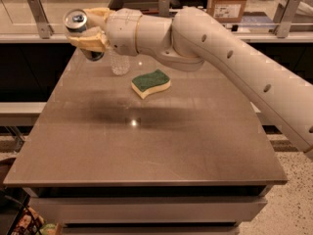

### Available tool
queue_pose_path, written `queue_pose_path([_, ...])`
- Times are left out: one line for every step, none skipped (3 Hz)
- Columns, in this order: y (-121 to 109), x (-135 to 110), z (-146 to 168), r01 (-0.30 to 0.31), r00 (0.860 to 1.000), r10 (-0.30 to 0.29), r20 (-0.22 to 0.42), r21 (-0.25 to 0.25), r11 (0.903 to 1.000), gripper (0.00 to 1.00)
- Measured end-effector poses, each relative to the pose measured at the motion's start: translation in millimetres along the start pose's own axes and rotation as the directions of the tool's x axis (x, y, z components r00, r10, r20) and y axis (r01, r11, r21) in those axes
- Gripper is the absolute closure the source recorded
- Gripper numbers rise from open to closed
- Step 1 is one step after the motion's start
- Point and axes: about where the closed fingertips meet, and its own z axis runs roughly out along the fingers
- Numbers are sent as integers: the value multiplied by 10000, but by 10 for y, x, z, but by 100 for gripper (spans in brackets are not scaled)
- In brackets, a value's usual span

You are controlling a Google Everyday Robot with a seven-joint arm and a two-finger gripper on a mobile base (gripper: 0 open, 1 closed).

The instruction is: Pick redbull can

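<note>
The redbull can (pixel 78 22) is held in the air above the table's far left corner, tilted with its silver top towards the camera. My gripper (pixel 90 33) is shut on the can, its tan fingers (pixel 87 42) wrapped around the can's body. The white arm (pixel 220 58) reaches in from the right. The can is well clear of the tabletop.
A clear plastic water bottle (pixel 119 62) stands on the grey table (pixel 146 141) just below and behind the gripper. A green and yellow sponge (pixel 150 82) lies to its right. A counter with metal posts and a cardboard box (pixel 228 1) runs behind the table.
</note>
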Motion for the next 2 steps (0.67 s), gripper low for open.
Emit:
queue_pose_path([-33,-292,-47,903,9959,-903,99,49,9959,100])
queue_pose_path([-40,-502,-60,1500,9886,-1501,143,44,9887,100])
